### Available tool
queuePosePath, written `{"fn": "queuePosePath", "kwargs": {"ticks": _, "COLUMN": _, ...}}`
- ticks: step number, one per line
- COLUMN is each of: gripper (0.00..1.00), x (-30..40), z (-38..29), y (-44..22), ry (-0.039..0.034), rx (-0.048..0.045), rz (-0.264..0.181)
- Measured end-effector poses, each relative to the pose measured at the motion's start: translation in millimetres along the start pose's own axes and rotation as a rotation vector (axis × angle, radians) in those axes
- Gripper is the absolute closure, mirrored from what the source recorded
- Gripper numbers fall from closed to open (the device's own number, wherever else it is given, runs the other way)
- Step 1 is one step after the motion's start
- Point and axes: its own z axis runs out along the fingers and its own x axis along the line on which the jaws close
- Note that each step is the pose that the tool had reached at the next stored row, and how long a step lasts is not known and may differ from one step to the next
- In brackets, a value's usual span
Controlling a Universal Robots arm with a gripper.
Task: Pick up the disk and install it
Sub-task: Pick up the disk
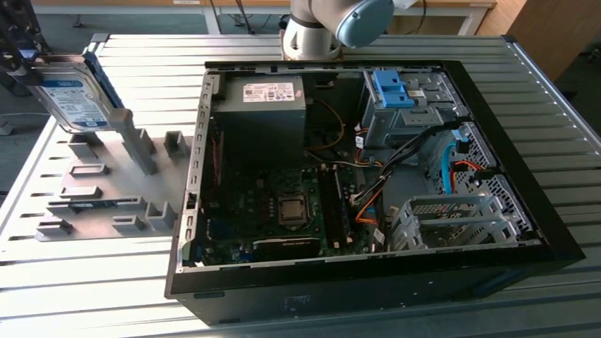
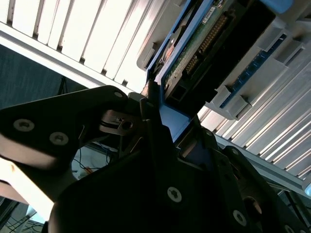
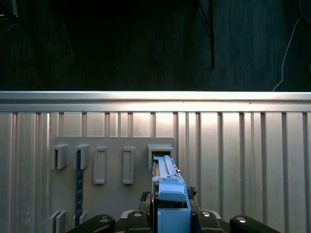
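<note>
Apparently the end effector (image 3: 171, 217) is pinching the disk (image 1: 67, 95) by its blue frame, holding it just above the grey holder (image 1: 103, 190). A shallow grip is risking the disk twisting or slipping free.

My arm (image 1: 324, 28) presents one grey joint with a pale blue end cap at the upper edge of the exterior view. In both wrist views my gripper (image 3: 171, 217) is clamped on the disk (image 3: 166, 187). My dark fingers (image 2: 153, 109) press the blue carrier frame from either side, jaws nearly together, with the black gripper body directly behind them.
</note>
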Motion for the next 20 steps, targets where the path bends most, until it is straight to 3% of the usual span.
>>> {"fn": "queuePosePath", "kwargs": {"ticks": 20, "gripper": 0.64, "x": -0.5, "z": -9.3, "y": 0.2, "ry": 0.0000, "rx": 0.0000, "rz": 0.000}}
